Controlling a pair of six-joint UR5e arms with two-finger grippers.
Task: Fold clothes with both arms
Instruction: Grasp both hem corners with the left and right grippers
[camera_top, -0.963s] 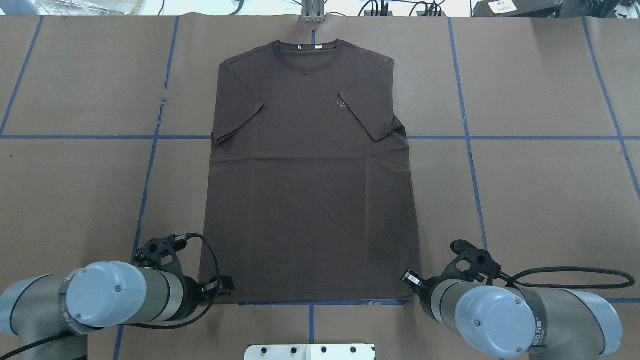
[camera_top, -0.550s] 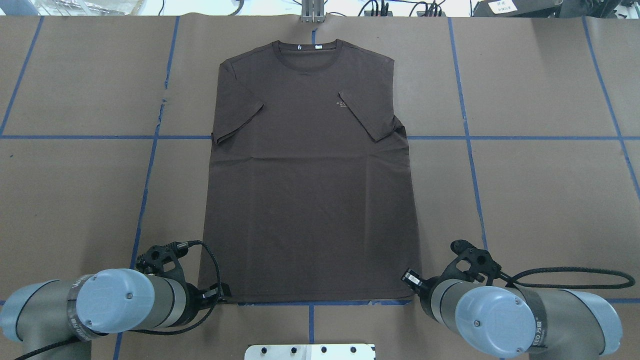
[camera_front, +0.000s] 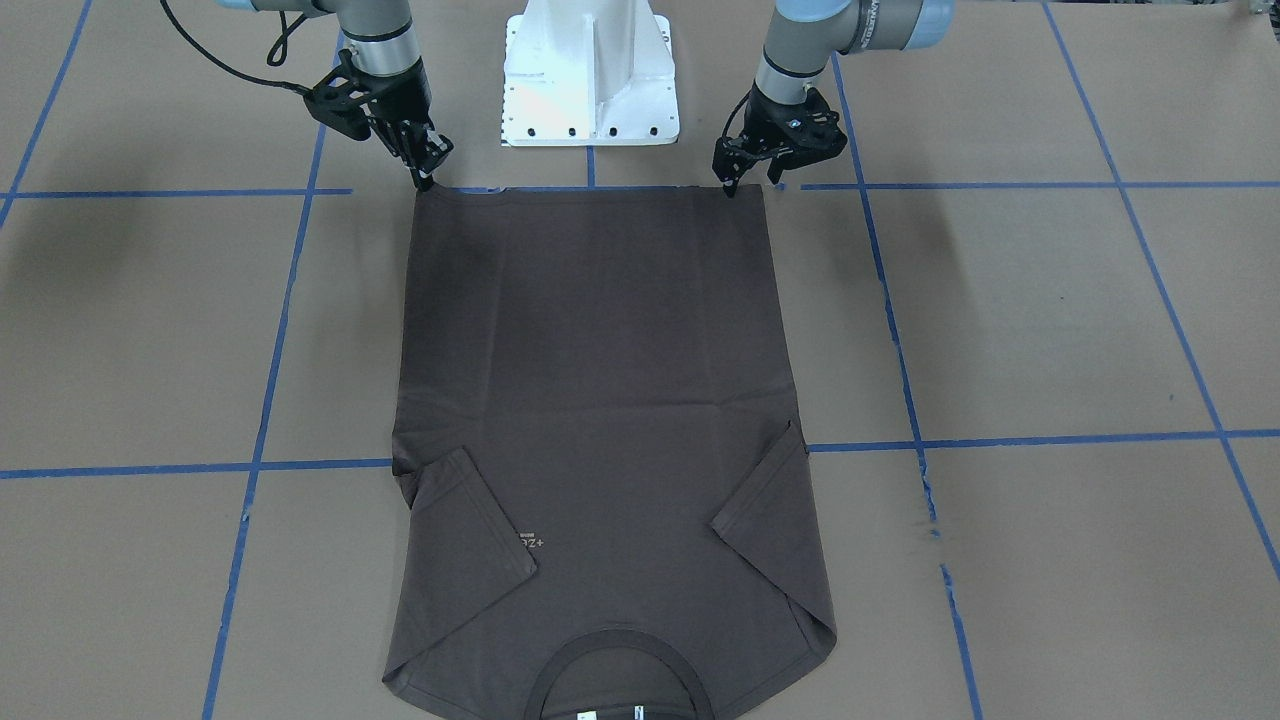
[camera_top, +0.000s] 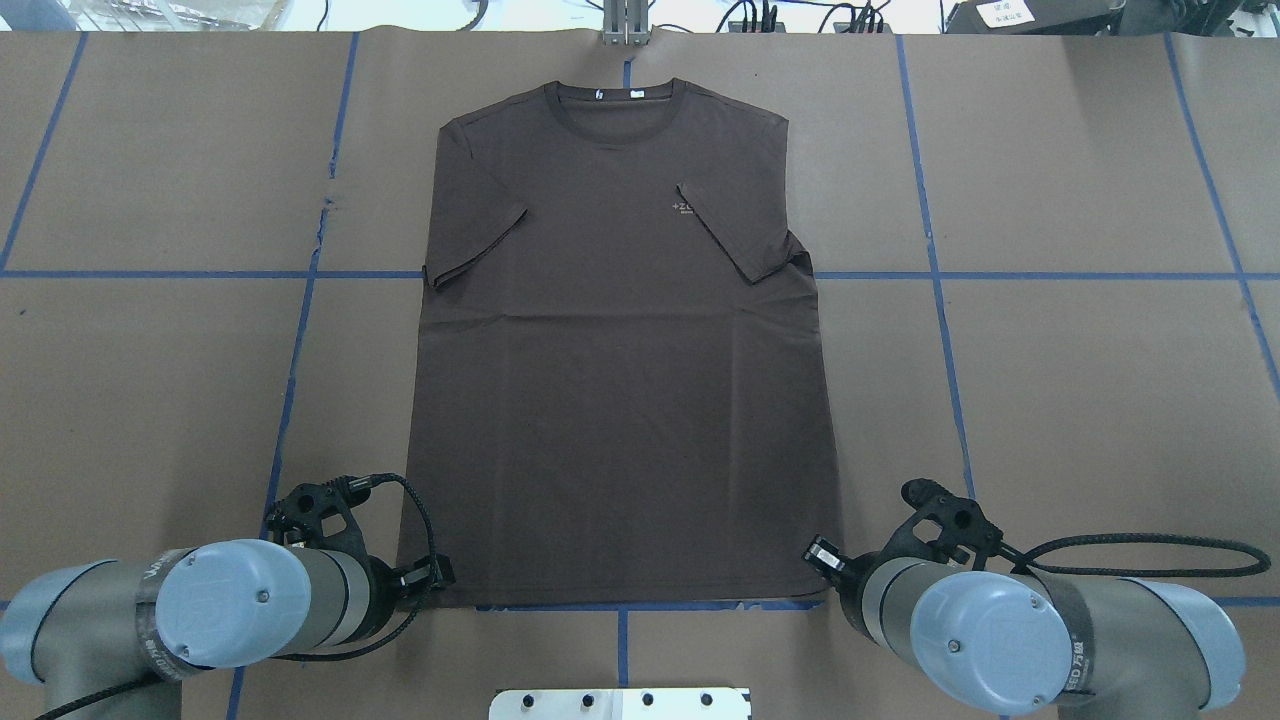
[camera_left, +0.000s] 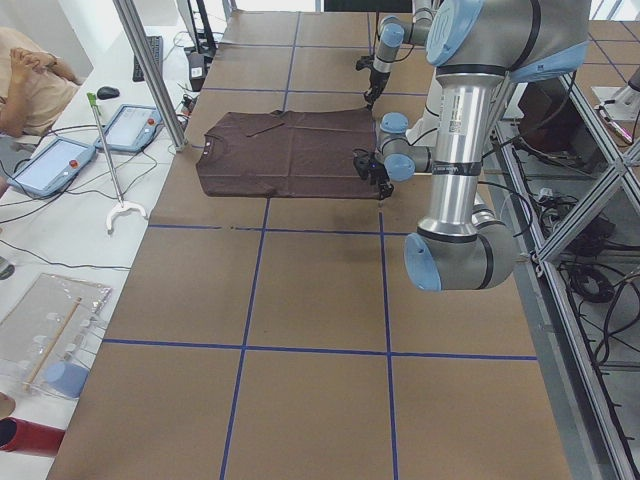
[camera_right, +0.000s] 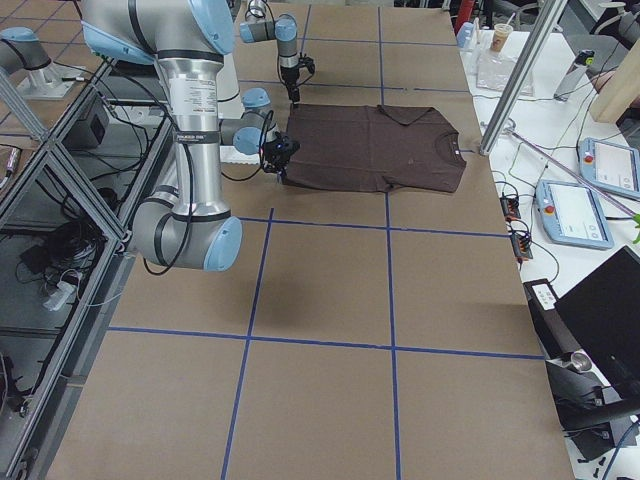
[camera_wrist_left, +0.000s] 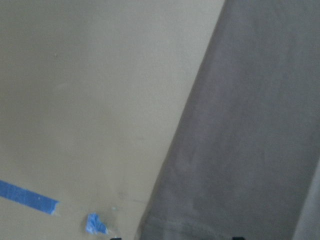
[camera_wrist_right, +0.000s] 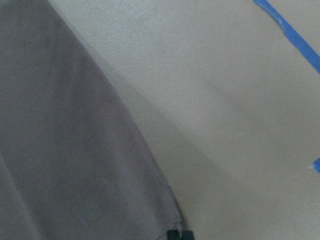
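Note:
The dark grey-brown T-shirt (camera_top: 620, 400) lies flat on the brown table, both short sleeves folded in over its front and its collar (camera_top: 615, 105) at the far side. My left gripper (camera_front: 750, 183) is open, and its fingers straddle the near hem corner on my left; in the left wrist view that hem corner (camera_wrist_left: 165, 225) lies between the two tips. My right gripper (camera_front: 425, 178) is shut on the other hem corner (camera_wrist_right: 170, 220), with its tips together at the cloth's edge. Both arms are low at the near table edge.
The white pedestal base (camera_front: 590, 70) stands between the arms just behind the hem. Blue tape lines (camera_top: 290, 380) cross the brown paper. A metal post (camera_left: 150, 70), tablets (camera_left: 45, 165) and a seated person (camera_left: 25, 85) are beyond the shirt's collar end.
The left arm has shifted a little toward the robot and to the left, settling its gripper at the hem corner. The right arm and the shirt have not moved.

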